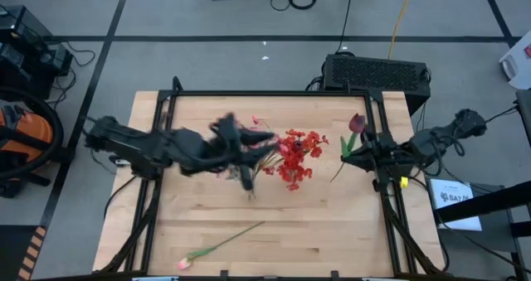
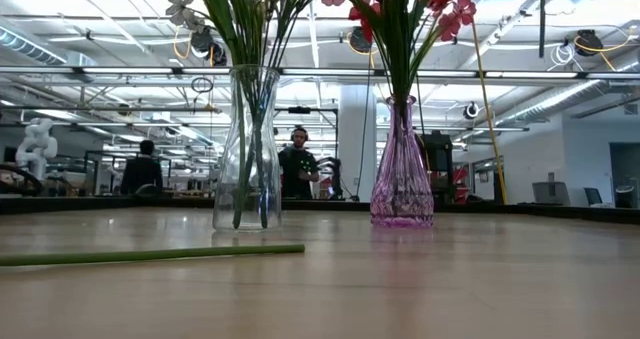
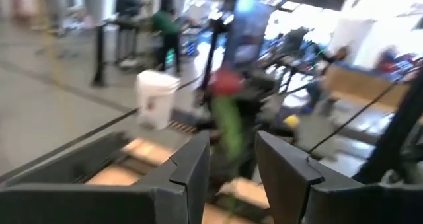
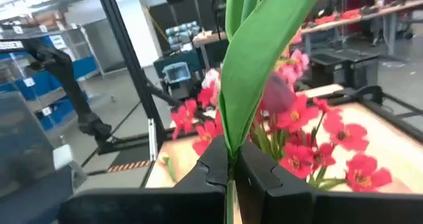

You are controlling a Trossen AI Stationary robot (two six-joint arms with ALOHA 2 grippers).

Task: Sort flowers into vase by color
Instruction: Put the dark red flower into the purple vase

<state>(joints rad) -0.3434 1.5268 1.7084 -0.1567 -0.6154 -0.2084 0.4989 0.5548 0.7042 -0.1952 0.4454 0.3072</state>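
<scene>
A: Our right gripper [image 4: 230, 168] has its jaws pinched on a dark red tulip [image 1: 357, 123], stem caught between the fingers, near the table's [image 1: 332, 223] right edge.

B: And our left gripper [image 3: 231, 178]?

A: Jaws parted with nothing between them, above the clear vase [image 2: 247, 149] mid-table. The purple vase [image 2: 402, 164] beside it holds red flowers [image 1: 294, 157].

B: Free room?

A: The front half, except one pink-tipped stem [image 1: 222, 241] near the front edge
</scene>
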